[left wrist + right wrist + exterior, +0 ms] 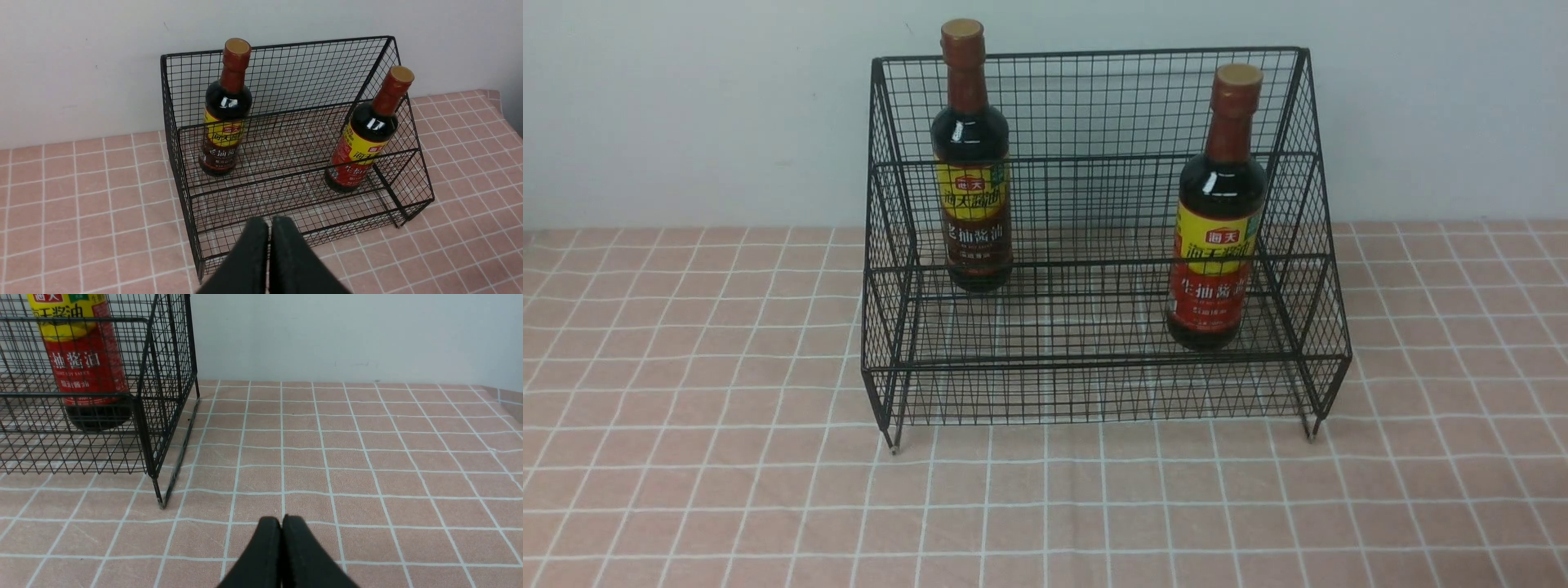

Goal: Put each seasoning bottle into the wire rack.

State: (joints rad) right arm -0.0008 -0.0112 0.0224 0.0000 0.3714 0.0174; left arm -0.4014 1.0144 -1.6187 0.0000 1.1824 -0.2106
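The black wire rack (1094, 106) stands at the back of the table against the wall. The brown-label seasoning bottle (971, 163) stands upright on its upper tier at the left. The red-label seasoning bottle (1217, 220) stands upright on the lower tier at the right. Both bottles also show in the left wrist view, brown-label (224, 118) and red-label (363, 139). My left gripper (269, 222) is shut and empty, in front of the rack. My right gripper (281, 521) is shut and empty over the cloth, to the right of the rack's front right foot (160, 500). Neither gripper shows in the front view.
A pink tablecloth with a white grid (1045, 506) covers the table. A pale wall (686, 106) runs close behind the rack. The cloth's right edge shows in the right wrist view (506, 404).
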